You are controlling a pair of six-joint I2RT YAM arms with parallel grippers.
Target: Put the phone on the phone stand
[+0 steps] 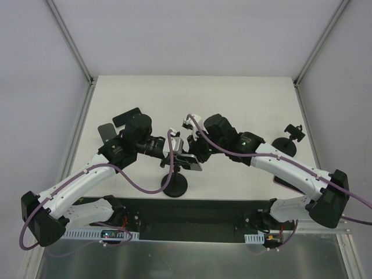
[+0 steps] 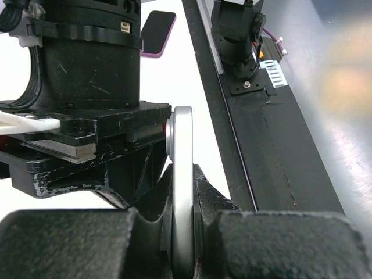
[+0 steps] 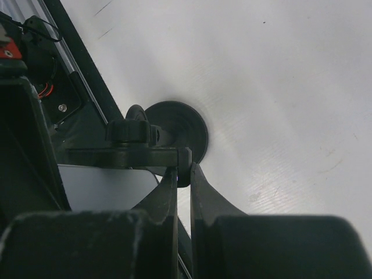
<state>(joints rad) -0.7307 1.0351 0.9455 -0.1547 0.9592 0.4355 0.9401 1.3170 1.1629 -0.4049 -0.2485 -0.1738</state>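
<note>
The phone stand's round black base (image 1: 175,187) sits at the front middle of the table, and both grippers meet above it. My left gripper (image 1: 170,152) is shut on the phone (image 2: 182,174), a thin slab seen edge-on with a silver rim between the fingers. My right gripper (image 3: 184,171) is shut on the end of the stand's clamp head (image 3: 125,154). In the right wrist view the phone's glossy face (image 3: 104,186) lies right under the clamp head, with the disc base (image 3: 183,131) beyond. The pole is mostly hidden.
A second small black stand (image 1: 290,139) is at the right edge, about midway between front and back. A black phone (image 1: 127,118) and a flat dark item (image 1: 106,131) lie left of the left arm. A purple-edged phone (image 2: 157,32) lies near the right arm's base (image 2: 238,40). A black rail (image 1: 192,218) runs along the front edge.
</note>
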